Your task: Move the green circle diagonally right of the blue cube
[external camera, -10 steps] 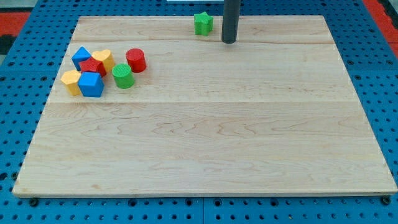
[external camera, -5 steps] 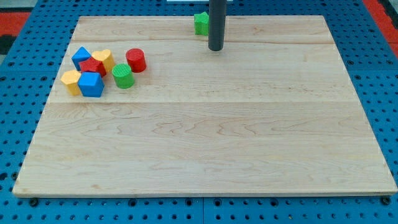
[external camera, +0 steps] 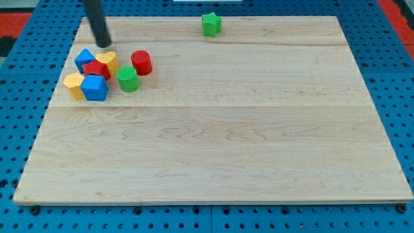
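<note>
The green circle (external camera: 128, 79) lies at the board's upper left, just right of a cluster of blocks. The blue cube (external camera: 95, 87) sits at the cluster's lower side, left of the green circle. My tip (external camera: 103, 45) is near the view's top left, just above the cluster, close over a yellow block (external camera: 108, 60) and a second blue block (external camera: 83, 59). It is up and left of the green circle, apart from it.
A red block (external camera: 96, 68) sits in the cluster's middle, another yellow block (external camera: 74, 84) at its left. A red cylinder (external camera: 141, 62) stands up and right of the green circle. A green star (external camera: 211, 24) lies near the wooden board's (external camera: 259, 129) top edge.
My tip has swept far to the left, from beside the green star at the top middle to just above the cluster. No block has moved.
</note>
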